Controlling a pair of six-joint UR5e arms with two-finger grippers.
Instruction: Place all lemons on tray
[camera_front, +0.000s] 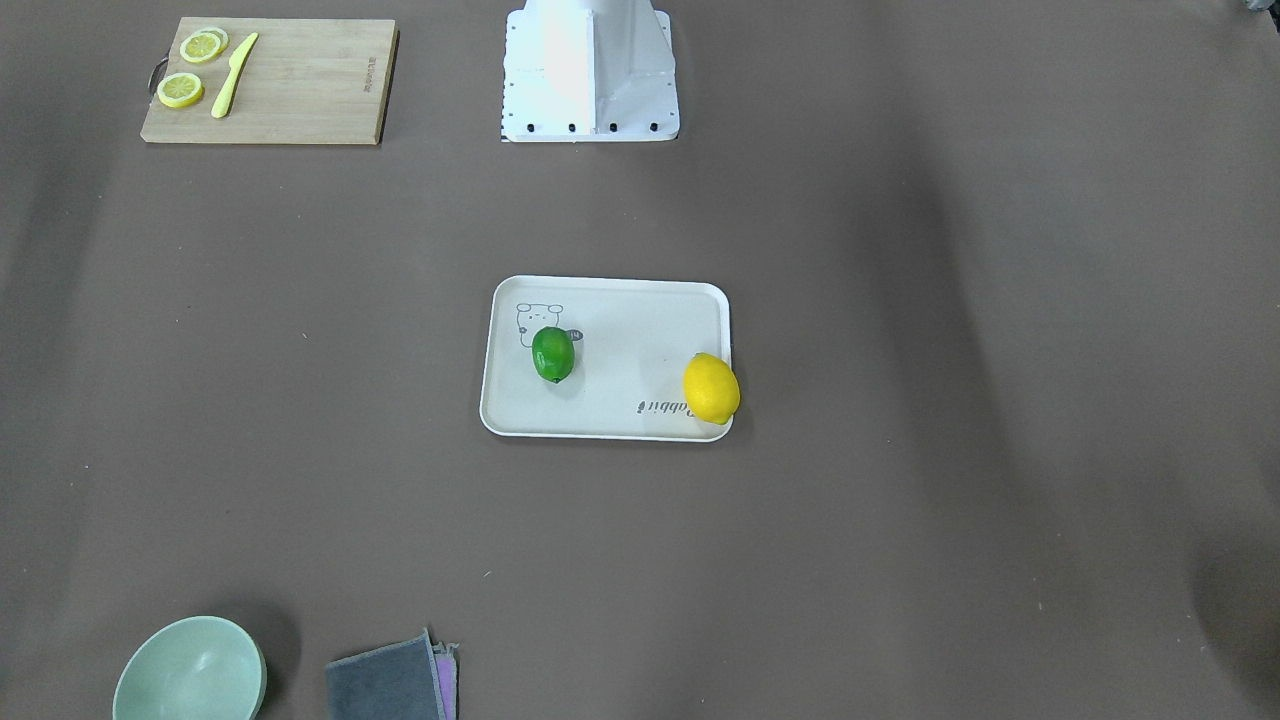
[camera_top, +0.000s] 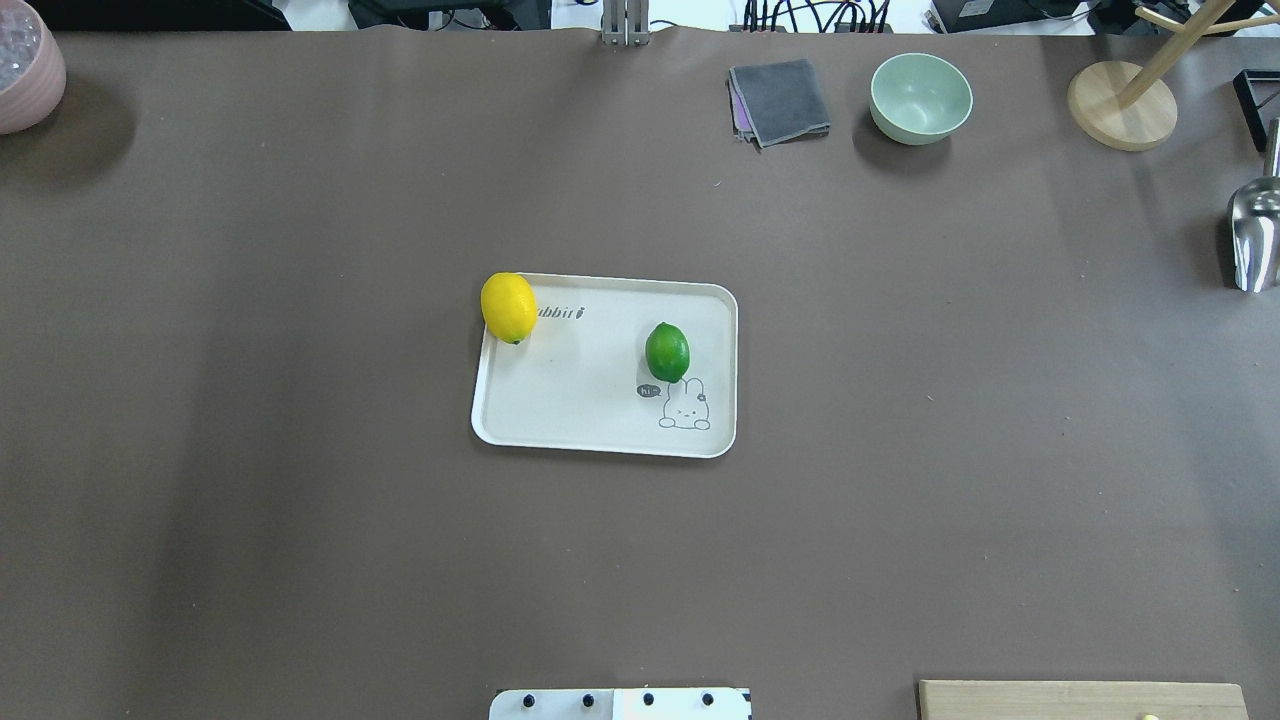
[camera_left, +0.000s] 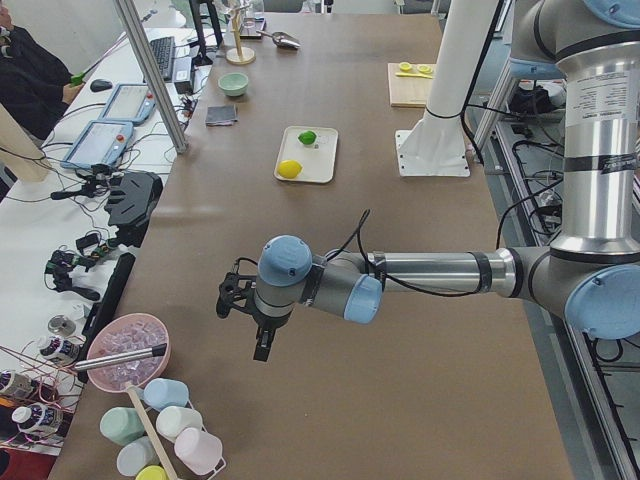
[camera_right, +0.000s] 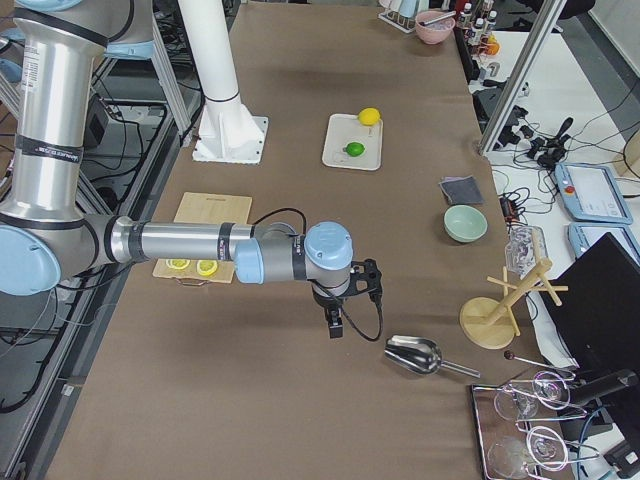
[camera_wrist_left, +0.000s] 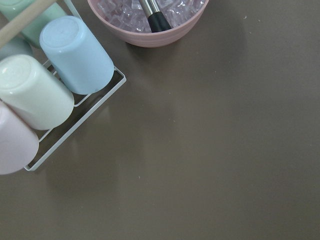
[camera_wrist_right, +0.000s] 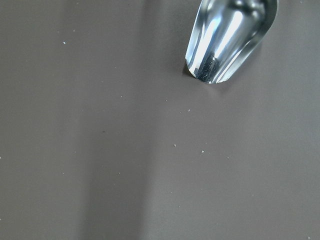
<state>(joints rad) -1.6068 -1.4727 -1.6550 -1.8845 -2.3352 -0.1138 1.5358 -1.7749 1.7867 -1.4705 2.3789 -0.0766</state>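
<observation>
The off-white tray (camera_front: 640, 340) lies in the middle of the table, also in the overhead view (camera_top: 580, 410). The green lemon (camera_front: 552, 354) lies on it beside the animal drawing. The yellow lemon (camera_front: 711, 389) rests at the tray's corner, against its rim (camera_top: 508, 307). My left gripper (camera_left: 262, 345) hangs over the table's left end, far from the tray. My right gripper (camera_right: 335, 328) hangs over the right end. Both show only in the side views, so I cannot tell whether they are open or shut.
A wooden cutting board (camera_front: 300, 80) holds lemon slices and a yellow knife. A green bowl (camera_front: 190, 672) and a grey cloth (camera_front: 390, 685) lie at the far edge. A pink bowl of ice (camera_wrist_left: 150, 20) and a cup rack (camera_wrist_left: 75, 55) are under the left wrist, a metal scoop (camera_wrist_right: 225, 40) under the right.
</observation>
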